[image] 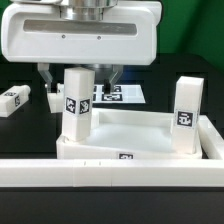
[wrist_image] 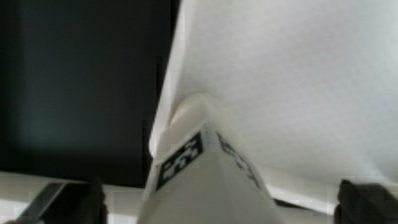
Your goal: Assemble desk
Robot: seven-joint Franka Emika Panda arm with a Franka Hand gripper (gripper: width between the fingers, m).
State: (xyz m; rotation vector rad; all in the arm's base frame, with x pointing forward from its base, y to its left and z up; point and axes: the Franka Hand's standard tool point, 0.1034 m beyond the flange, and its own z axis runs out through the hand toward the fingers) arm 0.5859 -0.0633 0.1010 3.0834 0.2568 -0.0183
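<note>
The hand (image: 80, 78) hangs spread astride the upright leg (image: 75, 105) — best close on it next, without nudging it in the tabletop (image: 140, 127).

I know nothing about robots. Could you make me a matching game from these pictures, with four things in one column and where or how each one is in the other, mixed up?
Things:
A. end effector
B. leg at the exterior view's right
C. leg at the exterior view's far left
D. marker board

States:
1. lies on its side on the black table
2. open, jaws either side of an upright leg
3. lies flat behind the tabletop
4. stands upright in a tabletop corner

Pairs: A-2, B-4, C-1, D-3.
</note>
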